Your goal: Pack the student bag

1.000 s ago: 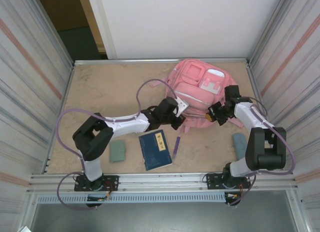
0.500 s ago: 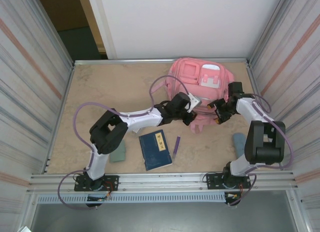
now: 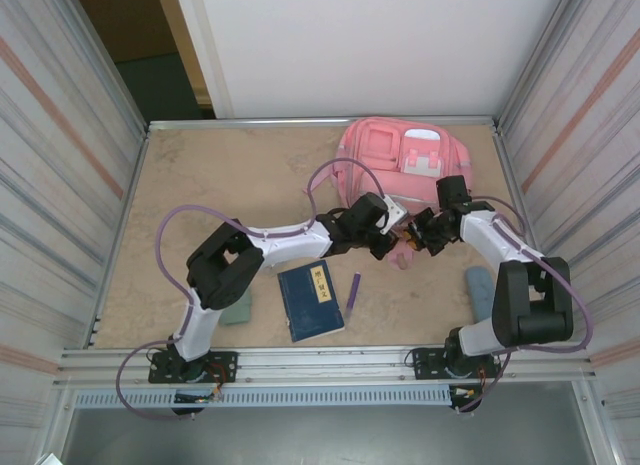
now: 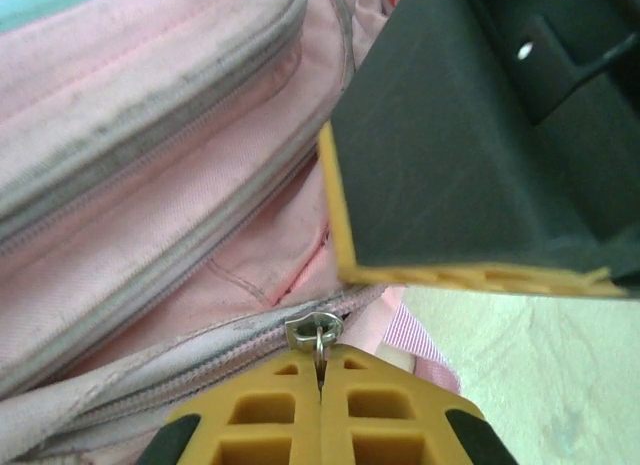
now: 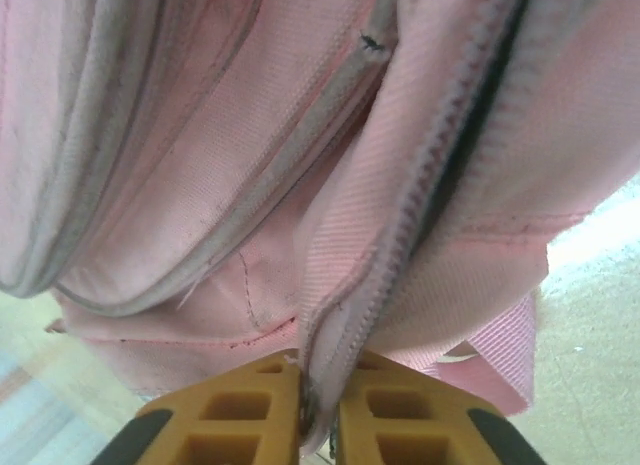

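Left jaws clamp a zipper pull (image 4: 318, 333) on the student bag (image 4: 180, 215), tab hidden

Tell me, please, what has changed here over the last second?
The left claw, shut on the zipper pull, moved right along the bag toward the right claw, which shifted slightly left and pinches the bag's zipper edge. The book, pen, green case and blue case stayed put.

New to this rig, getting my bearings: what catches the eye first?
The pink student bag at the far edge of the table, both arms meeting at its near side. The left gripper is shut on a zipper pull; the right gripper pinches its zipper edge. A blue book and purple pen lie nearer the bases.
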You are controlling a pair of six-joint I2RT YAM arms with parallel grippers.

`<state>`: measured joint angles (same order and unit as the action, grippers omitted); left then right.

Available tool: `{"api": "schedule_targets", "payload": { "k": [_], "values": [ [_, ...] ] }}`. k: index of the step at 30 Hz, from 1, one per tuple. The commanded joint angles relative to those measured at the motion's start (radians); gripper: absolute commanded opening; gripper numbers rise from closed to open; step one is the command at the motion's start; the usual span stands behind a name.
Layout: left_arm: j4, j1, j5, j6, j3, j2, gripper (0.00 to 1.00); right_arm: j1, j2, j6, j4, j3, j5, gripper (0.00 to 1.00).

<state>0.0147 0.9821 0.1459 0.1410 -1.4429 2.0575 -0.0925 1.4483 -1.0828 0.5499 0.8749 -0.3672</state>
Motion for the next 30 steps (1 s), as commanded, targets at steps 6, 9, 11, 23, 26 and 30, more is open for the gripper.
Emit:
{"api": "schedule_targets", "payload": {
  "k": [6,9,11,23,26,30],
  "values": [
    [0.012,-0.101,0.01,-0.034,0.165,-0.199,0.0,0.123,0.038,0.216,0.055,0.06,0.047,0.0],
    [0.027,-0.135,0.005,-0.038,0.216,-0.226,0.0,0.144,0.073,0.283,0.059,0.098,0.032,0.0],
    [0.036,-0.146,0.023,-0.029,0.217,-0.219,0.0,0.151,0.095,0.293,0.053,0.111,0.009,0.0],
    [0.023,-0.021,0.086,0.007,-0.033,-0.07,0.0,0.132,-0.12,0.136,0.228,0.093,0.004,0.62],
    [-0.001,-0.007,0.099,0.027,-0.049,-0.051,0.0,0.087,-0.194,0.055,0.23,0.048,0.05,0.64],
    [-0.019,0.013,0.109,0.034,-0.064,-0.034,0.0,0.015,-0.246,-0.064,0.187,-0.024,0.09,0.63]
  ]
}}
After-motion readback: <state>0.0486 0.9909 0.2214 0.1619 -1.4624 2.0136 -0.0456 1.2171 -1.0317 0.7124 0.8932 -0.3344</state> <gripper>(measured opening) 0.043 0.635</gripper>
